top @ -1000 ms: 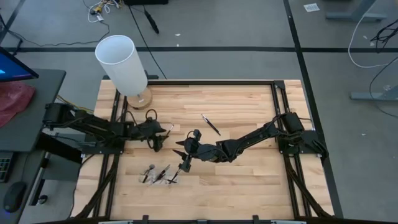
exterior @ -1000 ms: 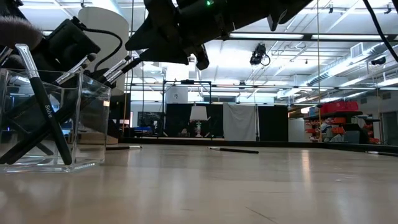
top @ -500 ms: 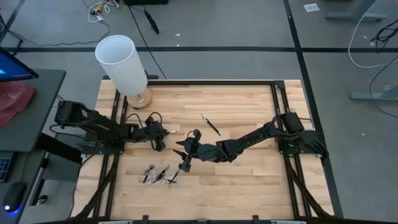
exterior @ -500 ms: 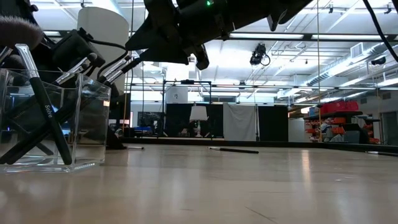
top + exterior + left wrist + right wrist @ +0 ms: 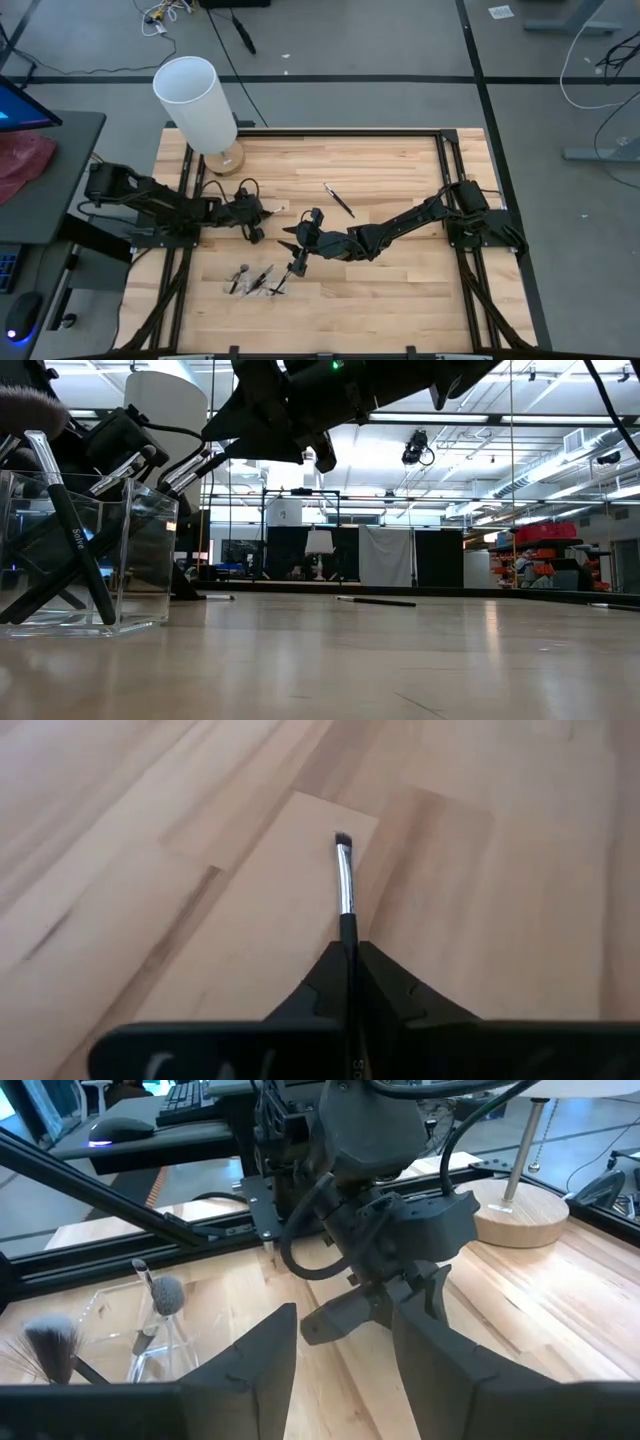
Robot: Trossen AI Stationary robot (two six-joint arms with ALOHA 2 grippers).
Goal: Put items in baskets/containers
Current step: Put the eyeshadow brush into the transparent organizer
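Observation:
My left gripper (image 5: 258, 214) is shut on a slender brush (image 5: 345, 885) with a dark handle, a silver ferrule and a small dark tip, at the table's left middle. My right gripper (image 5: 345, 1370) hangs open just right of it, above the table, with nothing between its fingers. The clear tray (image 5: 258, 281) near the front edge holds several brushes (image 5: 75, 540) leaning against its walls. Another dark brush (image 5: 338, 198) lies flat on the wood farther back. My left gripper pinches the brush's dark handle (image 5: 348, 932) between its two fingers, just behind the silver ferrule. The fingers slant down from the table's left and lie along the brush, whose tip (image 5: 342, 841) points toward the table's right. Whether the brush touches the wood I cannot tell.
A tall white cylinder (image 5: 196, 102) on a round wooden base stands at the back left corner. A black frame rail (image 5: 441, 160) borders the wood. The right half of the table (image 5: 400, 290) is bare wood but for my right arm and another brush.
My left gripper has shut on the brush's handle and taken hold of it, sinking slightly as it did. The brush has turned and shifted a little. My right arm has kept still.

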